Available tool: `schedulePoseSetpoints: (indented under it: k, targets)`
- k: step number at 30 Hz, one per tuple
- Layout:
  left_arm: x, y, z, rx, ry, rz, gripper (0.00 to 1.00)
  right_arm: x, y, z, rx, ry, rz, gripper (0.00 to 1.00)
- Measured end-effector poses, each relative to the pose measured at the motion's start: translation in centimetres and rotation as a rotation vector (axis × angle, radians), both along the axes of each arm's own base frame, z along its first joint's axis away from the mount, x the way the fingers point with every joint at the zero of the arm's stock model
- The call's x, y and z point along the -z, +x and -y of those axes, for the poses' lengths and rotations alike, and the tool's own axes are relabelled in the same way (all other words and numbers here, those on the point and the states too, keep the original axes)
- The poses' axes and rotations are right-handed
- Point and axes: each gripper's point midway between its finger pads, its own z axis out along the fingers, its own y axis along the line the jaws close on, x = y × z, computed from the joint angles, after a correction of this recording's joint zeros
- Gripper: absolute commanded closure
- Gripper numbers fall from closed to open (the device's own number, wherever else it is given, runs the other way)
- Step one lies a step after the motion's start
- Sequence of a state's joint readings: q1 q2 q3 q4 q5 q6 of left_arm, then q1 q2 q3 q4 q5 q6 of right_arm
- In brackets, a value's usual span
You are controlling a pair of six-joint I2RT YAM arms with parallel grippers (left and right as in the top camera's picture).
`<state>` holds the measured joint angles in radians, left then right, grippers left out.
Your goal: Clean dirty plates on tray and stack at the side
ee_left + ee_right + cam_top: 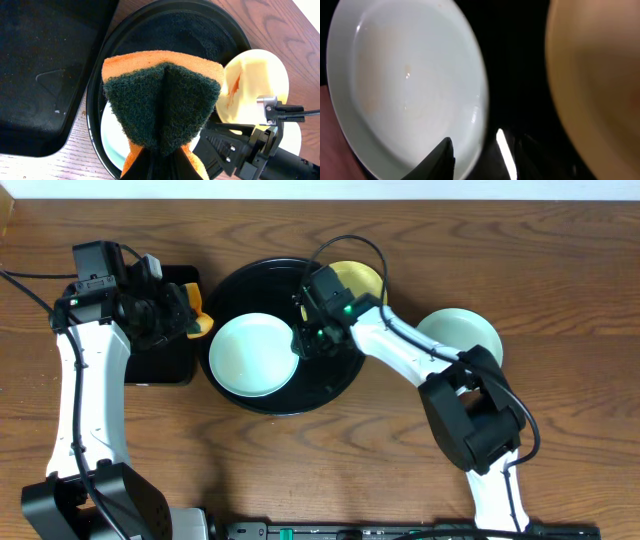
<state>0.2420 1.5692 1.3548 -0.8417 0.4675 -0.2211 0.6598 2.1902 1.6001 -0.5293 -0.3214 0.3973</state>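
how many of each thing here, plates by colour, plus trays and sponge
blue-green plates: 2 (left one, right one)
yellow plate: 1
round black tray: 1
rectangular black tray: 1
sponge: 1
total: 6

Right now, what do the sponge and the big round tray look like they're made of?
Sponge: orange foam backing a dark green scouring pad, fuzzy and matte. Round tray: glossy black, probably plastic or lacquer, judging by its sheen.
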Motion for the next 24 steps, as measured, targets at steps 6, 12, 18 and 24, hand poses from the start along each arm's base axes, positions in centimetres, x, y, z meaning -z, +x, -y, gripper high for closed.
schedulePoseSetpoints:
  k: [6, 12, 18, 24]
  targets:
    - [0.0, 0.0, 0.0, -0.001, 0.002, 0.0, 0.92, 1.7, -0.3, -2.2, -0.007, 0.0, 0.03, 0.66]
    - [0.0, 0.0, 0.0, -0.001, 0.002, -0.002, 0.92, 2.4, 1.0, -2.3, 0.075, 0.0, 0.034, 0.99]
    - [0.0, 0.0, 0.0, -0.001, 0.002, -0.002, 0.92, 2.4, 1.3, -2.2, 0.096, 0.011, 0.021, 0.99]
    - [0.0, 0.0, 0.0, -0.001, 0.002, -0.002, 0.92, 1.9, 0.8, -1.5, 0.064, 0.018, -0.008, 0.99]
